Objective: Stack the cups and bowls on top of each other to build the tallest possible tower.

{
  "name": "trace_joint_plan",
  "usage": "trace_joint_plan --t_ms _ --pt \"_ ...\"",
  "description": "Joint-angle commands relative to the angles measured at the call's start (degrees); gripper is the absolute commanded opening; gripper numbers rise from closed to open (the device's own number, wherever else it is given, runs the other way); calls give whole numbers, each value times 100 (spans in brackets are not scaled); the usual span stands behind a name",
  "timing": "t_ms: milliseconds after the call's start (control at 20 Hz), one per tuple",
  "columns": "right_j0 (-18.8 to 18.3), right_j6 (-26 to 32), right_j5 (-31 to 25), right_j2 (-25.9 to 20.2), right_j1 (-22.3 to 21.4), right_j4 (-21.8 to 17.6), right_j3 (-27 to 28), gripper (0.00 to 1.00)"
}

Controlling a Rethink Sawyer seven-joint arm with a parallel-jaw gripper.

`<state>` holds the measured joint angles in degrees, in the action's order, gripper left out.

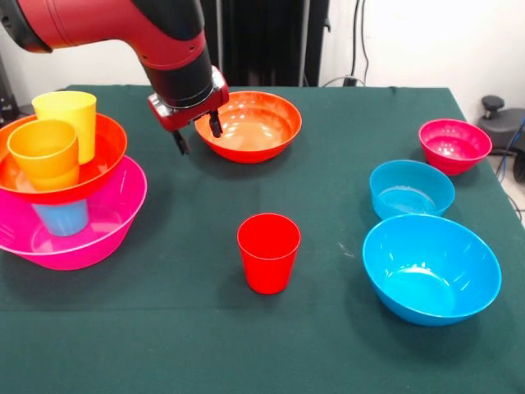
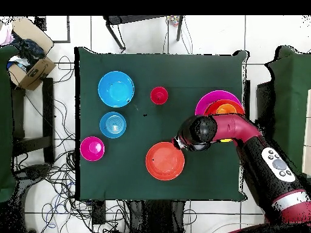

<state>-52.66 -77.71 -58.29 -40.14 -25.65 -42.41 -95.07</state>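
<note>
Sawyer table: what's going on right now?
The gripper hangs open and empty at the near rim of a loose orange-red bowl. The tower so far: pink bowl, light blue cup inside, orange-red bowl on it, holding orange and yellow cups. Red cup, two blue bowls and the magenta bowl sit unstacked.

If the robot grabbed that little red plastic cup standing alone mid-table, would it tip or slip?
The red plastic cup looks stiff and probably light. Its glossy, tapered wall might slide in the gripper. It stands upright on a base narrower than its rim, so a sideways nudge could tip it.
</note>
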Motion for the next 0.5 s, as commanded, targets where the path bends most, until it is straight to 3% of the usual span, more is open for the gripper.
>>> trace_joint_plan --t_ms 50,500 --pt "223 1236 493 77 379 -736 169 100" --pt "233 933 762 89 653 -828 256 100"
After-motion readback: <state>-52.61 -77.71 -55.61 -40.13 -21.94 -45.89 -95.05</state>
